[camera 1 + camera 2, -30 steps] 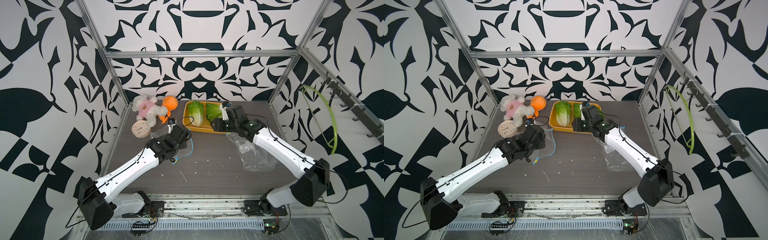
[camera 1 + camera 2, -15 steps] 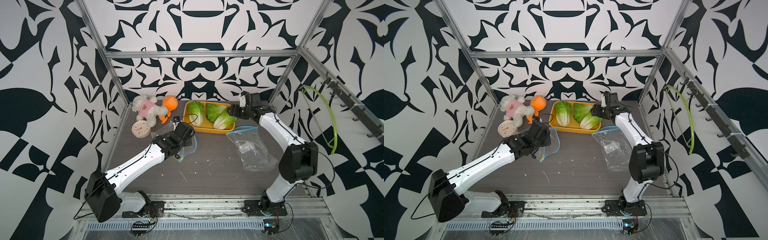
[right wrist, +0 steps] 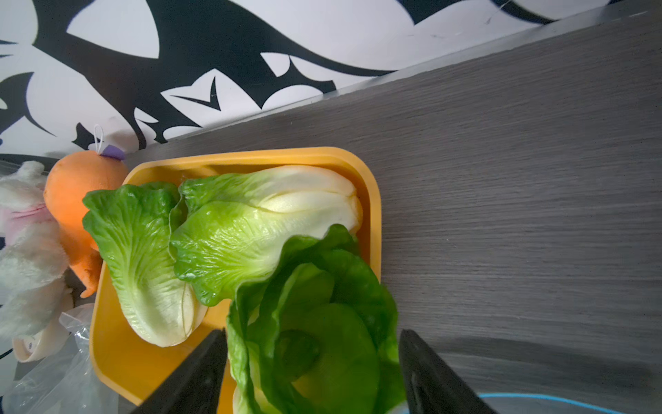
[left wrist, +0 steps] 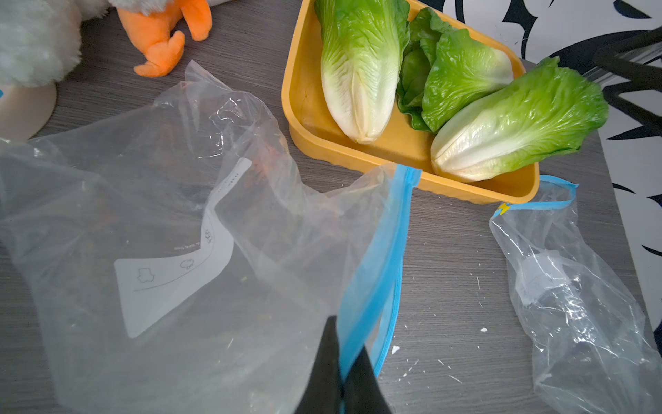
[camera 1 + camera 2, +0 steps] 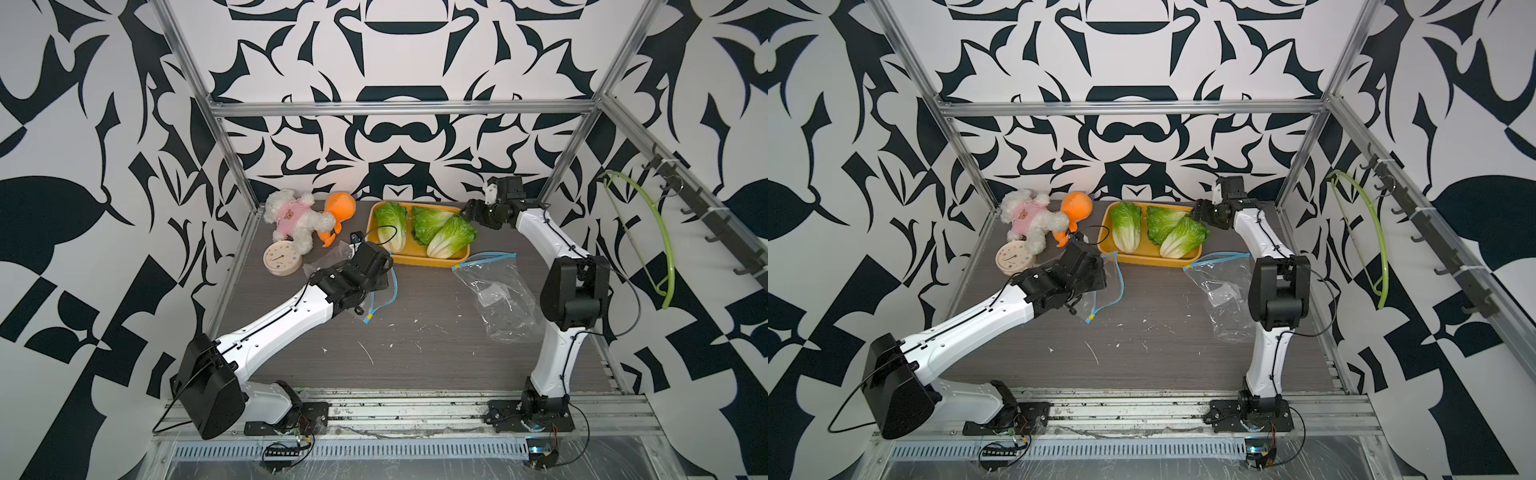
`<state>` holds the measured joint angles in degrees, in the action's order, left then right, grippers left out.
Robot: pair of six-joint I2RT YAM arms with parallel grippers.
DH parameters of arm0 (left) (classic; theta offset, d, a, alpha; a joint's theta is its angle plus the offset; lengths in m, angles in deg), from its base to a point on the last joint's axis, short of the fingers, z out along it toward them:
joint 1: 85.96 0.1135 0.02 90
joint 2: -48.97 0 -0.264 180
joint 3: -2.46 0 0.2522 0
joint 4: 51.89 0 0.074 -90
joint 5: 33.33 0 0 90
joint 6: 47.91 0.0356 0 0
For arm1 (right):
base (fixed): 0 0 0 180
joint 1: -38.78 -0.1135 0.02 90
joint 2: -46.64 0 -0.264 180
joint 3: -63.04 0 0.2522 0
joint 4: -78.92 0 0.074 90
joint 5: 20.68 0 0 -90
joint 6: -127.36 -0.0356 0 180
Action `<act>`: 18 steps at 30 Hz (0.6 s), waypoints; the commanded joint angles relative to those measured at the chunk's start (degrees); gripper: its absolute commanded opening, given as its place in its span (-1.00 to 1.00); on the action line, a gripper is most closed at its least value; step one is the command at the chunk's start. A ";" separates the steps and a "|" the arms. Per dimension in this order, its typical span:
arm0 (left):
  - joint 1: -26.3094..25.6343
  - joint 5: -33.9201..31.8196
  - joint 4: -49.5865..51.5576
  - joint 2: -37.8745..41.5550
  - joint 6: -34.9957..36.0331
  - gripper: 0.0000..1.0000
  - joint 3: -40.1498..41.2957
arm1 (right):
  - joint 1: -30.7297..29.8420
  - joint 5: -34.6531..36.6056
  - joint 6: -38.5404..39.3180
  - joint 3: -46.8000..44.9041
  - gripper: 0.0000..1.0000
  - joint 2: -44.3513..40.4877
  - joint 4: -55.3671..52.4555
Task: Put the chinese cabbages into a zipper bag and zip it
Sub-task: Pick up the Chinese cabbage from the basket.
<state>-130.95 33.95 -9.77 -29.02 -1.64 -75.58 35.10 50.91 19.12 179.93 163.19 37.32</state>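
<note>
tray (image 5: 419,262): three chinese cabbages (image 5: 451,237) | left pincer (image 4: 344,342): clamped on zipper bag (image 4: 161,233) | right pincer (image 3: 311,333): wide

Both top views look down from high in front, across the table (image 5: 415,332) toward the back wall (image 5: 399,145); the left wrist camera sits low and close, facing the yellow tray (image 4: 302,82); the right wrist camera faces it from the other end, closer; all four share it.
</note>
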 commanded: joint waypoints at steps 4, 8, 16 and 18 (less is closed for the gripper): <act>0.26 0.48 -0.85 -0.49 -1.17 -1.00 -1.65 | -1.66 -6.00 0.87 5.22 0.55 1.27 -3.61; 0.26 0.51 -1.02 -0.73 -1.54 -1.00 -1.56 | -2.53 -7.20 0.62 2.27 0.55 -0.75 -4.80; 0.26 0.40 -0.80 -0.93 -1.97 -1.00 -1.73 | -3.58 -8.72 1.43 -6.71 0.21 -5.65 -5.72; 0.26 0.42 -0.93 -0.52 -2.22 -1.00 -1.48 | -3.79 -8.52 1.29 -9.23 0.11 -6.91 -4.88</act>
<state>-130.95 34.02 -10.18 -29.44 -3.28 -75.58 31.75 43.85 19.90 173.02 159.52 32.52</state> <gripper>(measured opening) 0.043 0.579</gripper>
